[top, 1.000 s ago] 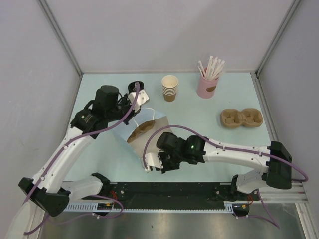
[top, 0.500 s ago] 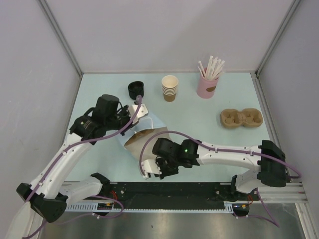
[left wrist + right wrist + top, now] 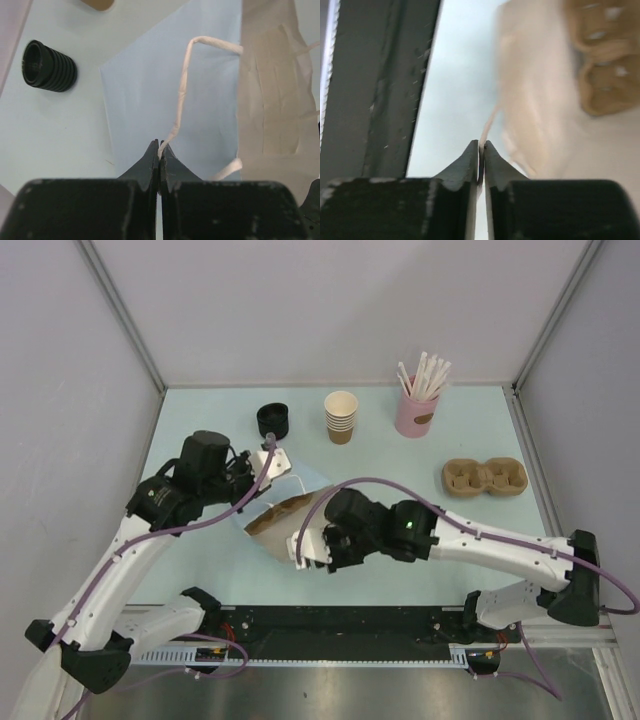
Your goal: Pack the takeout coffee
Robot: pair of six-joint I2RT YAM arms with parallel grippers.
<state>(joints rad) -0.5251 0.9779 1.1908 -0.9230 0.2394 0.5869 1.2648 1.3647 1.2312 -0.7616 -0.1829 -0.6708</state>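
A paper bag (image 3: 285, 508), light blue outside and brown inside, lies tilted at the table's middle with its mouth toward the near side. My left gripper (image 3: 269, 453) is shut on one white twisted handle (image 3: 181, 90) at the bag's far edge. My right gripper (image 3: 304, 552) pinches the other handle (image 3: 487, 127) at the near edge; that view is blurred. In the left wrist view the blue bag face (image 3: 145, 95) and the brown lining (image 3: 275, 100) fill the middle and right. The takeout coffee is out of view.
A ribbed stack of black lids (image 3: 272, 420) (image 3: 49, 66) stands just beyond the bag. To the right of it are a stack of lidless brown cups (image 3: 341, 417) and a pink cup of white sticks (image 3: 415, 405). A cardboard cup carrier (image 3: 485, 478) lies at the right.
My left gripper came down and toward the near side with its handle, and the bag sank from standing open to lying flatter. The right arm rose, still at the near handle.
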